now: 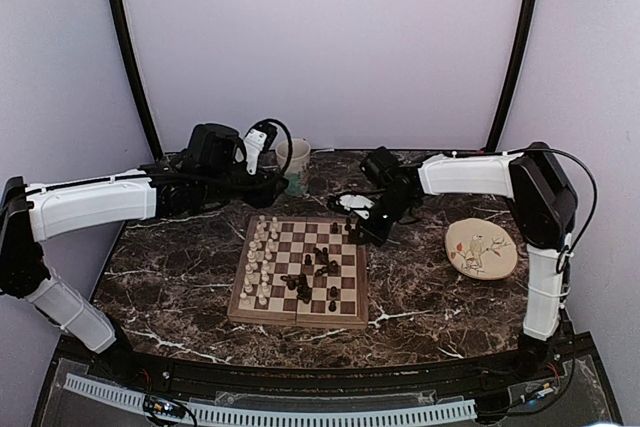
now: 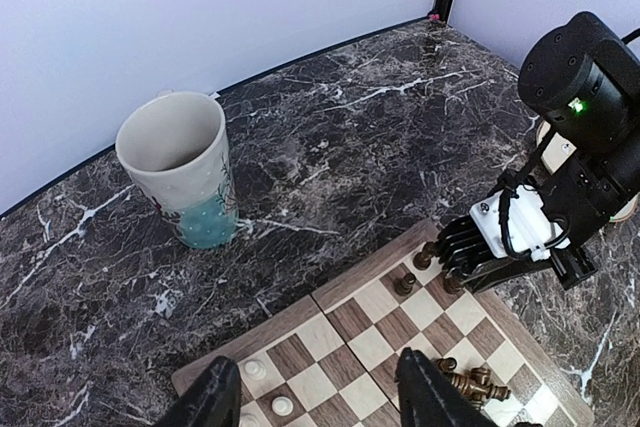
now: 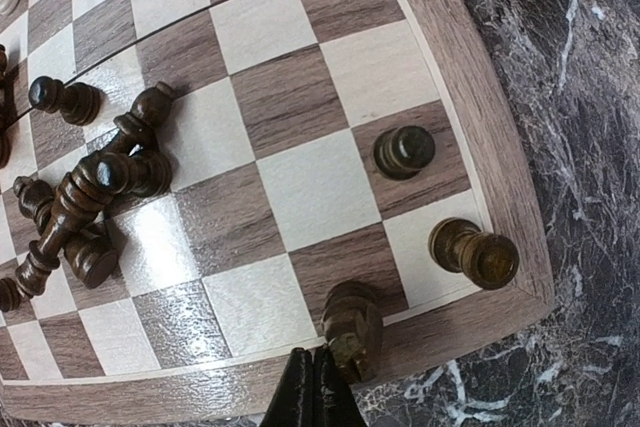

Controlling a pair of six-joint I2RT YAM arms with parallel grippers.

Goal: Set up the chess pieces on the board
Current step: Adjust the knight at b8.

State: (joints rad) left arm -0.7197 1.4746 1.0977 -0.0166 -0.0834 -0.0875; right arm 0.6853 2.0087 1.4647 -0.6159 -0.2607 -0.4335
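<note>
Dark chess piece (image 3: 352, 332) just beside right jaws, tight together; left jaws wide apart.

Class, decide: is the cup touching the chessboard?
Apart. The left wrist view shows the cup standing on the marble tabletop, with a clear strip of marble between its base and the border of the chessboard.

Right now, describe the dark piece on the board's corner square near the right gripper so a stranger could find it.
Find the chessboard on the marble table, then its corner by the right gripper. The dark piece stands on the light corner square; unlike its round-headed neighbour on a dark square, it has a flat, wide top.
</note>
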